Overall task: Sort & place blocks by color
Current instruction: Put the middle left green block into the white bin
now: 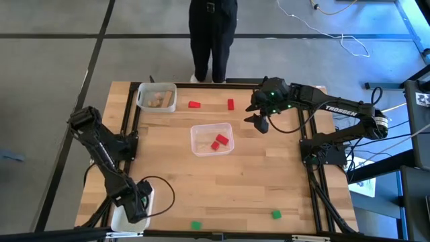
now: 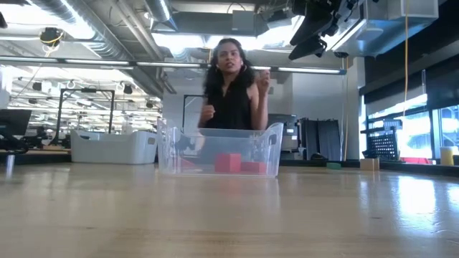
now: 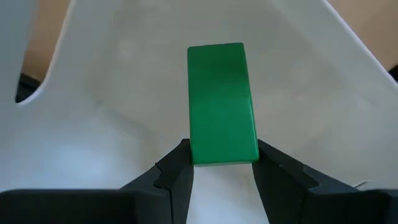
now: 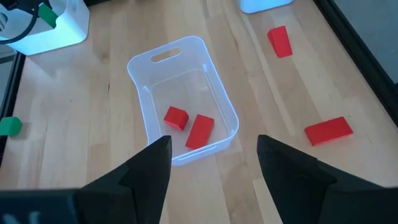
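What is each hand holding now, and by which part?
Left hand grips a green block by one end, over the white tray. Right hand is open, empty.

Two red blocks (image 1: 219,142) in clear tray, two red (image 1: 194,104) on table, two green (image 1: 275,214) near front edge

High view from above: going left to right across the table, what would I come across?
White tray with the left tool over it → tray of tan blocks → green block → clear tray holding red blocks → right tool → second green block.
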Controlling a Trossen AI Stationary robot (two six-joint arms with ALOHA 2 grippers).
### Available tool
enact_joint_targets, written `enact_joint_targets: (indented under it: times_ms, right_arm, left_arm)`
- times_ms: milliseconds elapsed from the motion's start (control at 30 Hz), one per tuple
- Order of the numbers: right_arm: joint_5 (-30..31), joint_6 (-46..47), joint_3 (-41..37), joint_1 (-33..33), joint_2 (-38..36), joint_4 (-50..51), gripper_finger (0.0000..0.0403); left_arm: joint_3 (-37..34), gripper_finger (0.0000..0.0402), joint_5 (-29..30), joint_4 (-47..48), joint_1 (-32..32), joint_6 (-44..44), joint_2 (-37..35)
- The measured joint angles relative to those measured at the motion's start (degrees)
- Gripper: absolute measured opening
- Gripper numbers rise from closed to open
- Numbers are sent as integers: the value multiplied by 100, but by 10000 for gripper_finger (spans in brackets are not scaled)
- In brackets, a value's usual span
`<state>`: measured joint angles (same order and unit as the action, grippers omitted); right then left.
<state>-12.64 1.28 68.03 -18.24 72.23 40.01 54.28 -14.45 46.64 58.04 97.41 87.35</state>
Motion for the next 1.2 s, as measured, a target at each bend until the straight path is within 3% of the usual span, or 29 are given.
enact_joint_targets:
  times_ms: [500, 767, 1200]
  right_arm:
    - [0, 35, 0, 0, 0, 6, 237]
    - [0, 143, 0, -1, 0, 7, 237]
    - [31, 325, 0, 0, 0, 9, 237]
  left_arm:
    - [0, 129, -1, -217, 0, -25, 0]
    - [2, 155, -2, -230, 0, 136, 0]
    - [2, 155, 3, -300, 0, 207, -2]
